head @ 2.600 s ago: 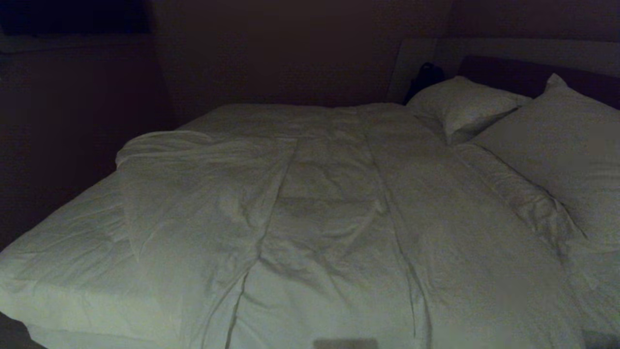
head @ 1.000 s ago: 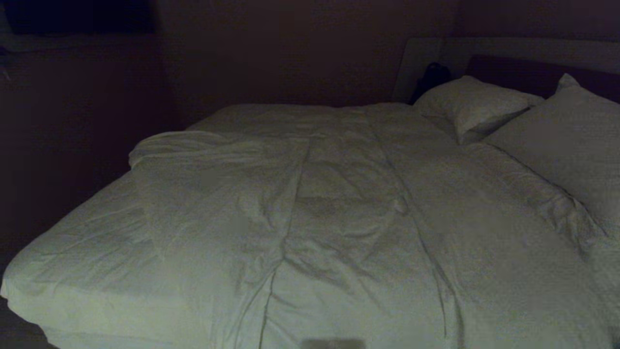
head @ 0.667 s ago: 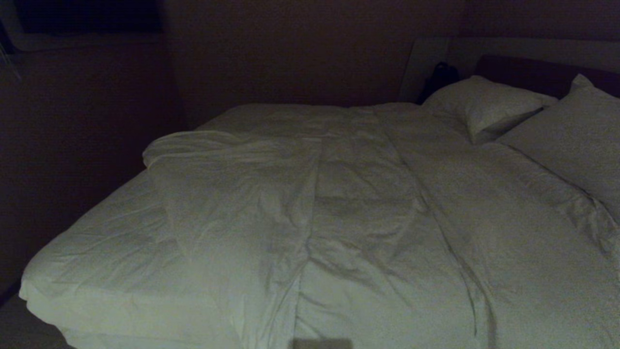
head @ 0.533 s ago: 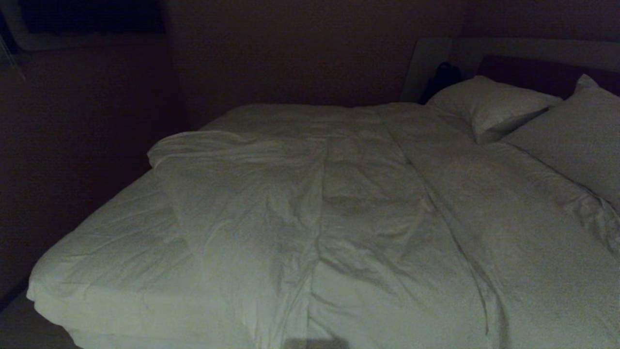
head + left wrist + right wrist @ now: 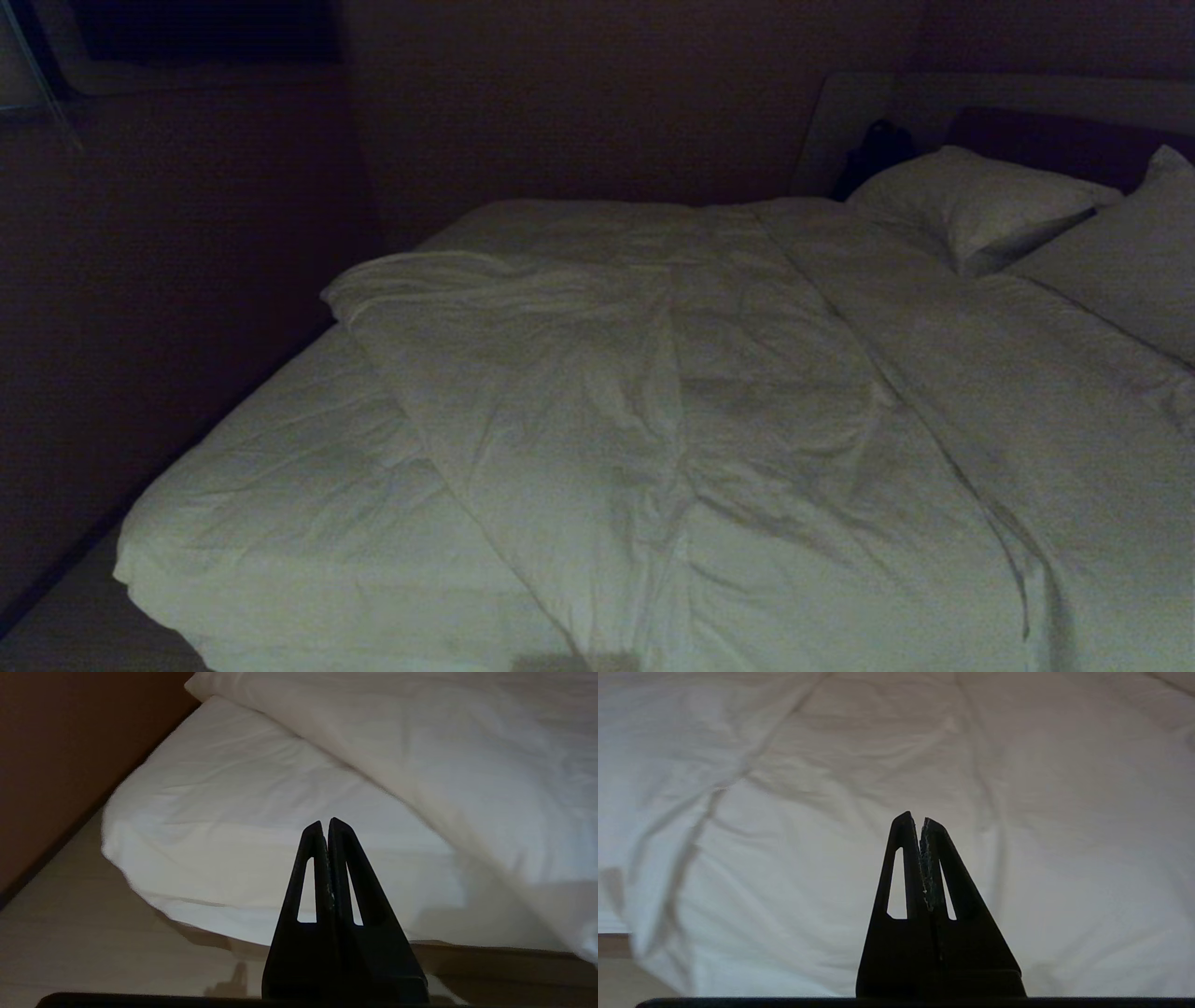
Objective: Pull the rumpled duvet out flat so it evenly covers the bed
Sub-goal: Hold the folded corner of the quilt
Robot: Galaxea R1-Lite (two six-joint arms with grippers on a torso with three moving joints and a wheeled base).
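Slowly the view slides leftward along the bed (image 5: 280, 485); the duvet (image 5: 709, 401) lies bunched, left gripper (image 5: 325, 823) and right gripper (image 5: 915, 817) fingers pressed together, untouched.

Bare mattress sheet (image 5: 280, 485) lies open beside the duvet (image 5: 709, 420), seemingly unobstructed.
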